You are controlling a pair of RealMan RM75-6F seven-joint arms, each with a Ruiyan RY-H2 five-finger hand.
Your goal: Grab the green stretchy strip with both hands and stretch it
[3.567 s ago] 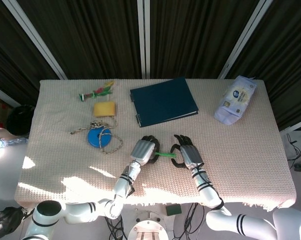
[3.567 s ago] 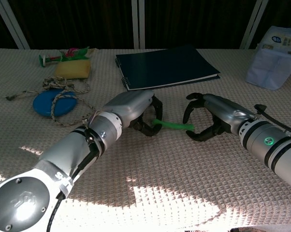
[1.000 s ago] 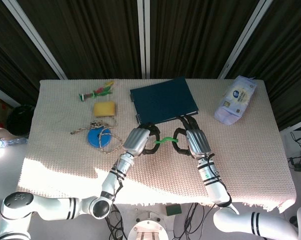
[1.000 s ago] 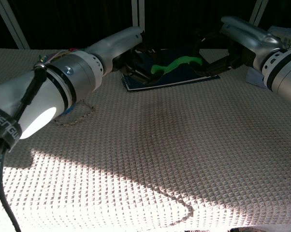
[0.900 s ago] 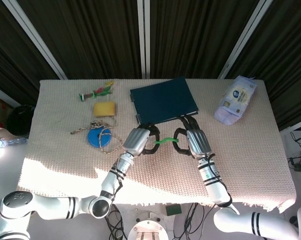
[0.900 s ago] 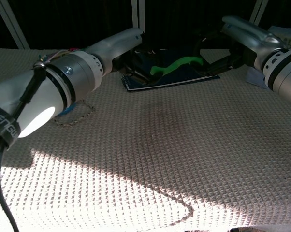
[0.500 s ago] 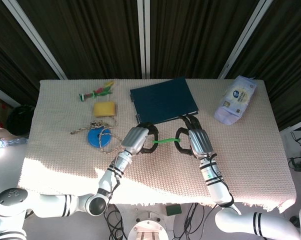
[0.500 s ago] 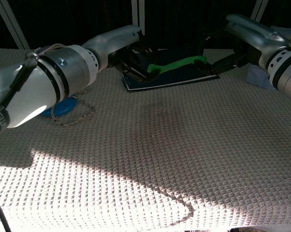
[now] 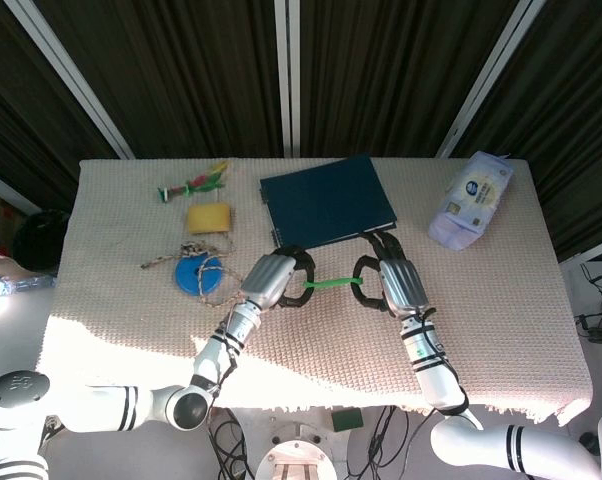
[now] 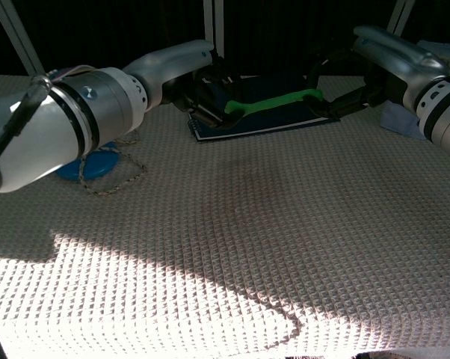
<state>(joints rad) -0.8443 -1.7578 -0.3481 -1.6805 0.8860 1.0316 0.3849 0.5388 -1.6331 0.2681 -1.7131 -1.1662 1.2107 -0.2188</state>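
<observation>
ur left hand [image 9: 271,277] grips one end of thin green stretchy rubber strip [image 9: 328,285] | right hand [image 9: 396,283] grips other end | strip w/ no slack, lifted off beige woven tablecloth [image 9: 501,300]

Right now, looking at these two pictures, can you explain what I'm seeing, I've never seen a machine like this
This is a two-armed robot at a table, steered remotely by a person. Each arm ends in a robot hand with fingers. One picture looks down from the robot's head; the other looks forward from its chest, low over the cloth.

The left robot hand and the right robot hand each grip one end of a green stretchy strip, which runs nearly straight between them, raised above the table.

On the cloth lie a dark blue folder, a white packet of wipes, a yellow sponge, a blue disc tangled with a rope, and a small toy with green and red feathers.
</observation>
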